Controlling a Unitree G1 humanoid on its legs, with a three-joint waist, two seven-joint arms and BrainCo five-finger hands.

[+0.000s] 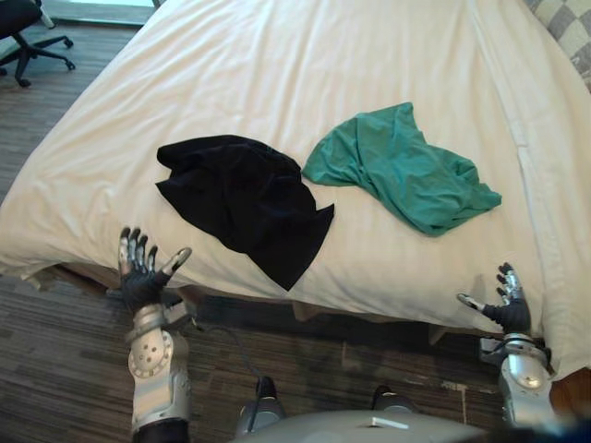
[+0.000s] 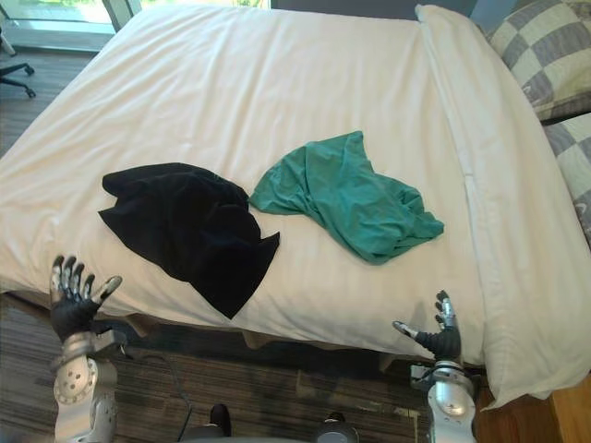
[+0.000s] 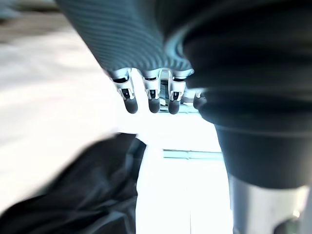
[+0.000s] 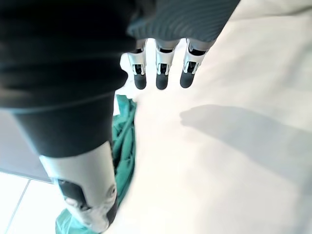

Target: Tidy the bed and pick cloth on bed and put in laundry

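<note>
On the white-sheeted bed (image 1: 277, 65), your head views show a crumpled black cloth (image 1: 242, 198) just left of a crumpled teal cloth (image 1: 402, 169), left hand (image 1: 140, 275) and right hand (image 1: 507, 309) at its near edge. Left wrist view: fingers (image 3: 153, 100) straight, holding nothing. Right wrist view: likewise spread, empty

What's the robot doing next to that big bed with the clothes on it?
The robot is at the near edge of the white bed with both hands raised and open, holding nothing. Its left hand is close to the black cloth, and its right hand is nearer the green cloth. Both cloths lie crumpled side by side on the sheet. Neither has been picked up yet.
</note>
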